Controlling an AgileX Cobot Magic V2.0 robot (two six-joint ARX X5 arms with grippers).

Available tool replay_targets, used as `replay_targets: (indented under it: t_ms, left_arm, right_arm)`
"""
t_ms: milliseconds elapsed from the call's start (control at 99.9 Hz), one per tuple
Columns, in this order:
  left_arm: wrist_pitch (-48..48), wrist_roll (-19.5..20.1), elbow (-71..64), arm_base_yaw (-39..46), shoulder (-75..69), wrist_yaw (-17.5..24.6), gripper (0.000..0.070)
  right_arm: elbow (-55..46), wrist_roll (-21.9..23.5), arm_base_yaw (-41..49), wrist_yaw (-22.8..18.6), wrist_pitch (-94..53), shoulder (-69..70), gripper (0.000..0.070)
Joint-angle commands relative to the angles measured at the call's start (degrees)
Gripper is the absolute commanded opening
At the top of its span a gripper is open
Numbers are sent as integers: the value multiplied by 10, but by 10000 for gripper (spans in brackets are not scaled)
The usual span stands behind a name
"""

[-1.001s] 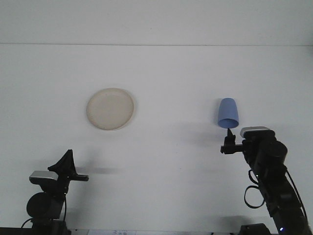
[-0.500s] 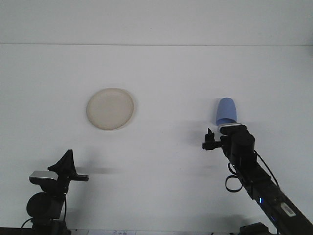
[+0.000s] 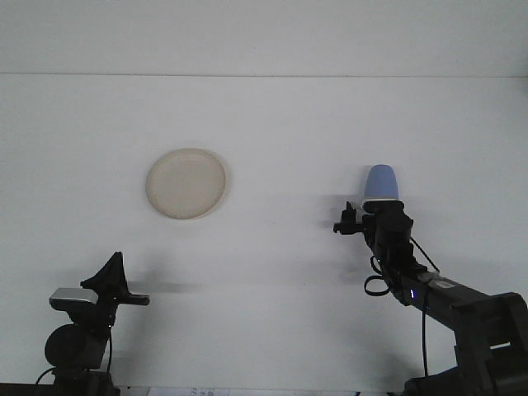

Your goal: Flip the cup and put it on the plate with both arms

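Note:
A blue cup (image 3: 382, 181) lies on its side on the white table at the right. Its near end is hidden behind my right gripper (image 3: 368, 216), which has come up to the cup from the near side. That gripper is open, with one finger (image 3: 346, 218) sticking out left of the cup's mouth and the other hidden. A round cream plate (image 3: 186, 183) lies flat at the left centre, with nothing on it. My left gripper (image 3: 112, 271) stays low at the front left, well short of the plate and holding nothing.
The white table top (image 3: 272, 124) runs back to a pale wall. The right arm's black links and cables (image 3: 437, 293) stretch from the front right corner toward the cup.
My right arm has reached forward and left, bringing its gripper from the front right up against the cup's mouth. The left arm, plate and cup have not moved.

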Motion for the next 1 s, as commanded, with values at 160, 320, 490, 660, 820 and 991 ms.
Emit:
replay_targets:
  t_ms: [160, 320, 490, 660, 820, 991]
  left_arm:
    - [5, -3, -11, -1, -1, 3, 16]
    - [5, -3, -11, -1, -1, 3, 16]
    - [5, -3, -11, -1, -1, 3, 16]
    - [5, -3, -11, -1, -1, 3, 16]
    - [5, -3, -11, -1, -1, 3, 16]
    - [5, -3, -11, -1, -1, 3, 16]
  right_arm:
    - [38, -2, -28, -45, 14, 37, 15]
    - [39, -3, -30, -60, 10, 29, 0]
    - [39, -16, 5, -61, -80, -42, 0]
    - [85, -32, 71, -63, -317, -187, 0]
    - [232, -48, 142, -107, -626, -260, 0]
    - [386, -84, 231, -115, -859, -240, 0]
